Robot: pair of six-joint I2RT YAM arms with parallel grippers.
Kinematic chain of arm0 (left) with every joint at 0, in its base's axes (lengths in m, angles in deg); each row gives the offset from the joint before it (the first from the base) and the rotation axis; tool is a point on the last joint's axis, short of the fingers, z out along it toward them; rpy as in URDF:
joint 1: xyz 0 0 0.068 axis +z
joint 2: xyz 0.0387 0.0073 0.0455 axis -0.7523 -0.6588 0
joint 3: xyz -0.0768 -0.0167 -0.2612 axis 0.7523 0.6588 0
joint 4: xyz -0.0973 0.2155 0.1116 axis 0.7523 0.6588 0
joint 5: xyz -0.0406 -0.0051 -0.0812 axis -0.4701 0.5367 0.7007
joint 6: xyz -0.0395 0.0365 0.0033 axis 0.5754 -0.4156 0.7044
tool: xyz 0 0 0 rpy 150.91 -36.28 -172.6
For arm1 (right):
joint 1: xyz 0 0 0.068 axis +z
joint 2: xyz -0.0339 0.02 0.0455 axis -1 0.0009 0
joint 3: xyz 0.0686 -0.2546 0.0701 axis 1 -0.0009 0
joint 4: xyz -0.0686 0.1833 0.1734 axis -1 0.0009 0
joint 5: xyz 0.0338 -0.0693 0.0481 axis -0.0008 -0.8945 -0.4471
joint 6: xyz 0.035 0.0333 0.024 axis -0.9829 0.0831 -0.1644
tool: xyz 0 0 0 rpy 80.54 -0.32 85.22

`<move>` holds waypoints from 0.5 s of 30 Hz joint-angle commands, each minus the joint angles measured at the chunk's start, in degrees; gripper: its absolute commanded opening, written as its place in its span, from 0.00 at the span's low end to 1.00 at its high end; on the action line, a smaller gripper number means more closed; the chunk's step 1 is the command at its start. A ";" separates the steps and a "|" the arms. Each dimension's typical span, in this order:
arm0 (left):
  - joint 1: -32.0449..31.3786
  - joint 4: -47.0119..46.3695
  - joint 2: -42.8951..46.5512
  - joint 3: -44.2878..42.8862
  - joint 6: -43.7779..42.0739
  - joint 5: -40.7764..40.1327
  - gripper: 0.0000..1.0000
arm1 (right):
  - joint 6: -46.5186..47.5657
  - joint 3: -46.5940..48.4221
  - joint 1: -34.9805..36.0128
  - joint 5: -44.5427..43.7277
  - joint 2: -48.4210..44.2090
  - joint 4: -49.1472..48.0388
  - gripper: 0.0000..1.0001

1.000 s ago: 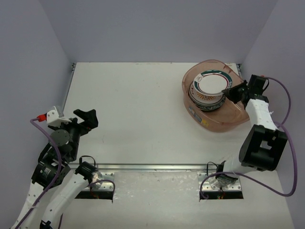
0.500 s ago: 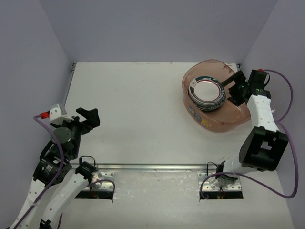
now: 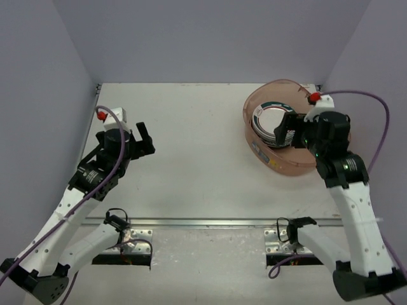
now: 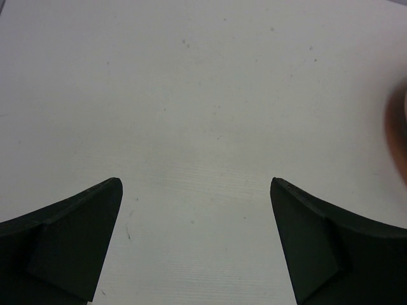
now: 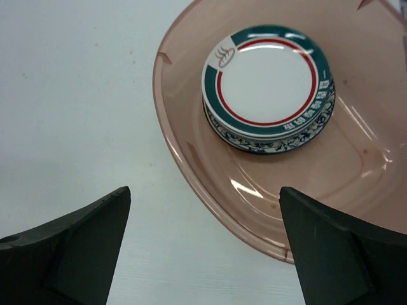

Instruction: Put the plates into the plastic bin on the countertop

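A stack of plates (image 5: 267, 79) sits inside the translucent pink-brown plastic bin (image 5: 191, 171); the top plate is white with a teal rim and a red ring. In the top view the plates (image 3: 272, 122) lie in the bin (image 3: 273, 162) at the back right of the white countertop (image 3: 191, 165). My right gripper (image 3: 290, 130) hovers above the bin's near side, open and holding nothing (image 5: 205, 190). Over bare countertop at the left, my left gripper (image 3: 147, 140) stands open and holds nothing (image 4: 195, 181).
The metal front edge (image 3: 203, 222) runs along the near side of the table. Purple-grey walls close in the back and both sides. A blurred sliver of the bin (image 4: 397, 133) shows at the right edge of the left wrist view.
My right gripper let go of the teal-rimmed plate onto the stack, opened, and has lifted back above the bin. The left arm has swung toward the back and rightwards over the table.
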 commanded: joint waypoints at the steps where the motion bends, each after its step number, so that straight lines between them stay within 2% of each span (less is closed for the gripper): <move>1: 0.45 -1.25 6.41 -4.95 -3.18 -3.70 1.00 | 3.57 -4.98 -0.40 -1.65 -14.22 3.27 0.99; 4: 0.45 -0.82 11.30 -3.83 -5.47 -5.25 1.00 | 4.82 -4.89 -0.36 -1.97 -19.90 6.67 0.99; 8: 0.45 -0.44 19.73 -0.04 -6.14 -8.23 1.00 | 6.40 -4.11 -0.31 -8.65 -25.07 12.32 0.99; 15: 0.53 -0.63 30.27 3.00 -7.32 -6.64 1.00 | 7.04 -7.48 -0.40 -4.17 -30.67 13.35 0.99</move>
